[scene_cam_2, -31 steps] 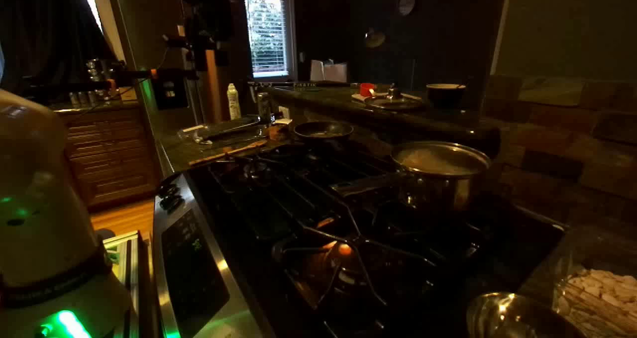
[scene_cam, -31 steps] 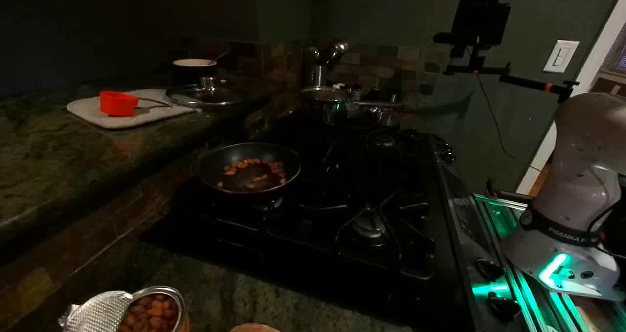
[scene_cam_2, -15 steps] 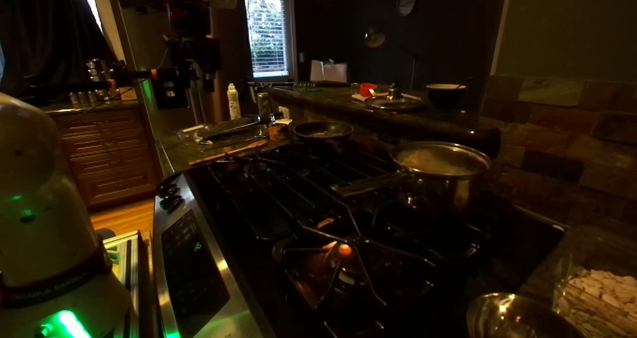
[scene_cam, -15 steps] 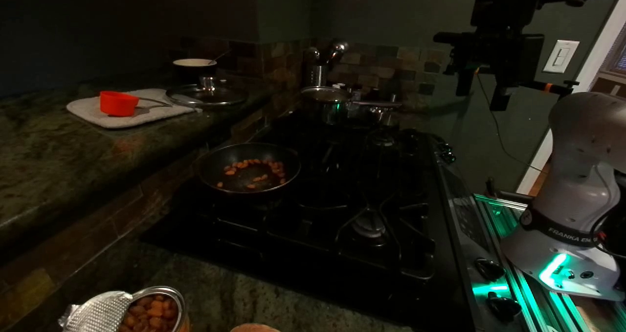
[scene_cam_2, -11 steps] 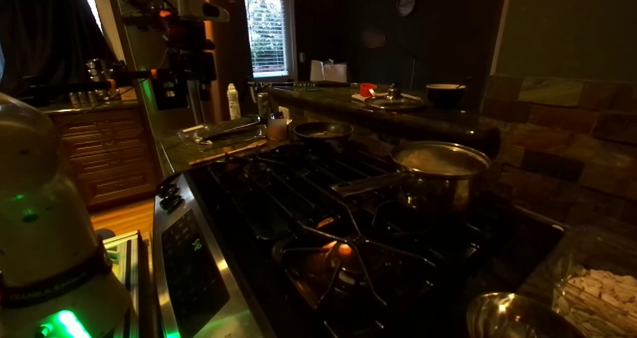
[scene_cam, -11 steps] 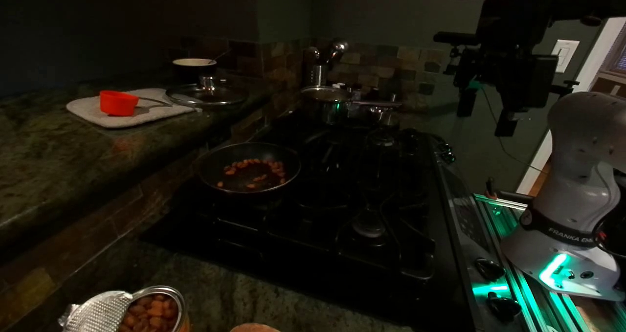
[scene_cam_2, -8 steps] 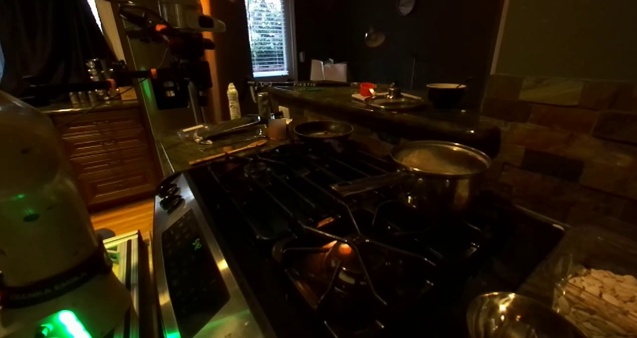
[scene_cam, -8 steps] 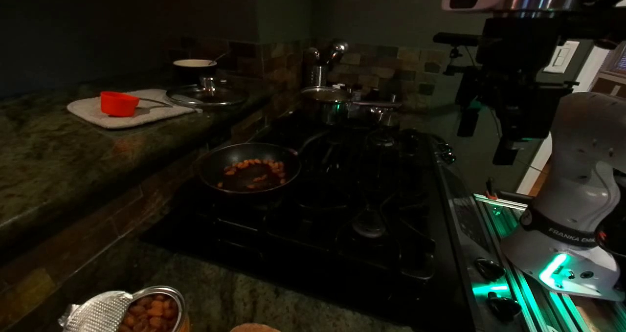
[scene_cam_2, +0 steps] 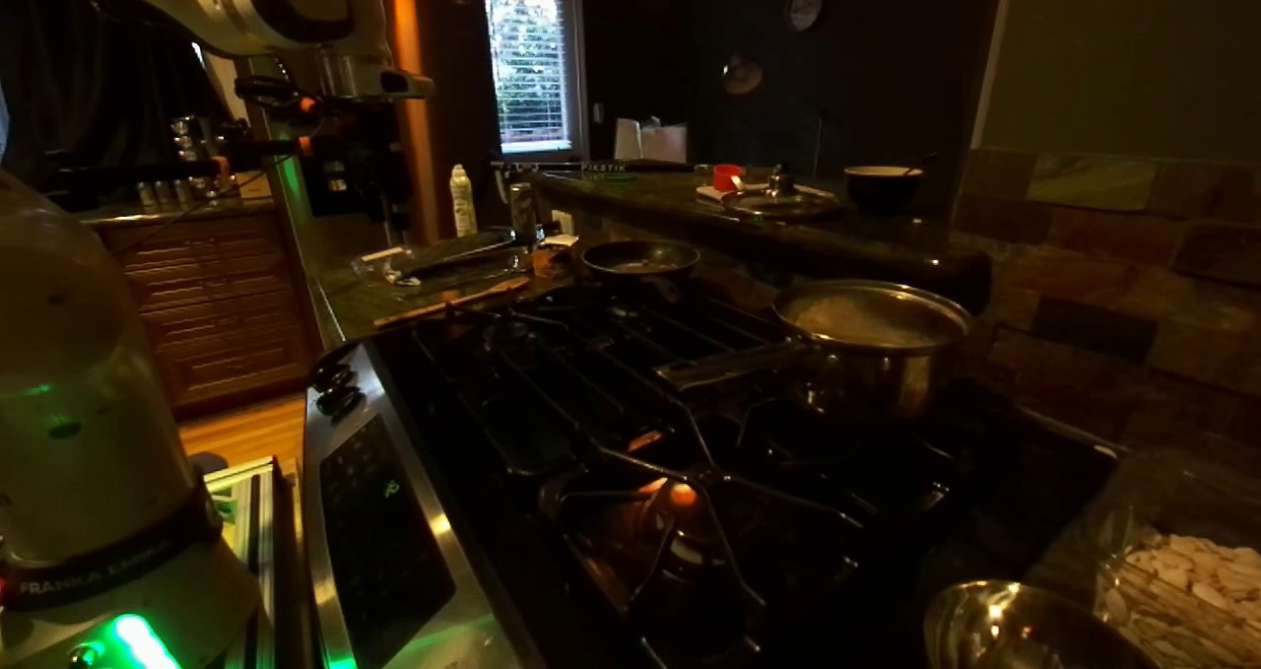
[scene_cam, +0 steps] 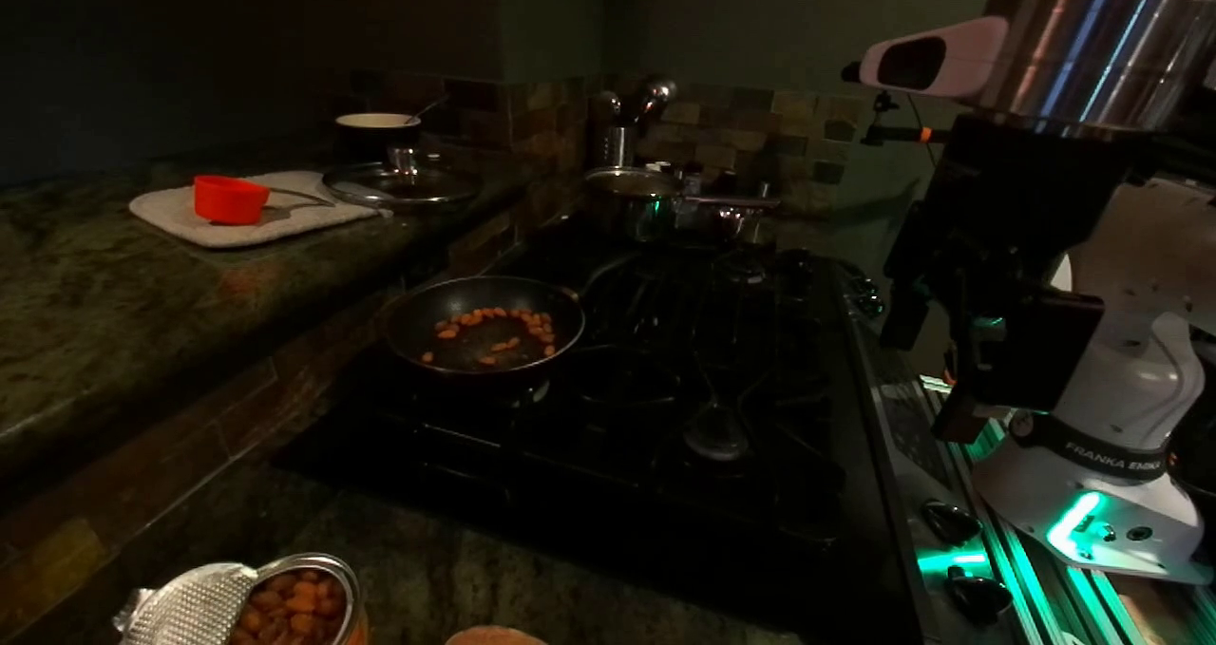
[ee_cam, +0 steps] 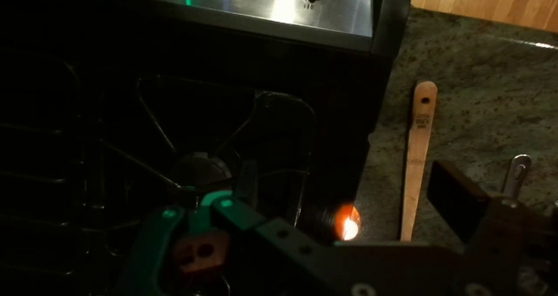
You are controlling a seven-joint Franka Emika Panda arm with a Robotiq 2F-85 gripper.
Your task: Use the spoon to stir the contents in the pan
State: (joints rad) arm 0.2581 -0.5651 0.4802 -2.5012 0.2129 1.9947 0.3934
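A black frying pan (scene_cam: 467, 355) sits on the stove with several brown nut-like pieces (scene_cam: 472, 319) in it. The pan also shows in an exterior view (scene_cam_2: 613, 256). A flat wooden spoon (ee_cam: 417, 156) lies on the counter beside the stove; its lower end is hidden behind my gripper in the wrist view. The wooden spoon also shows in an exterior view (scene_cam_2: 455, 302). My gripper (ee_cam: 353, 189) is open and empty, its fingers spread wide above the stove's edge and the counter. In an exterior view my gripper (scene_cam: 934, 371) hangs near the stove's control side.
A steel pot (scene_cam_2: 877, 364) stands on the stove. A can of nuts (scene_cam: 351, 588) stands on the near counter. A glass lid (scene_cam: 408, 189) and a red cup (scene_cam: 230, 200) lie on the raised ledge. A small metal handle (ee_cam: 517, 174) lies right of the wooden spoon.
My arm has come down from the top of the exterior views, and the gripper has lowered beside the stove. The pan, its contents and the wooden spoon have not moved.
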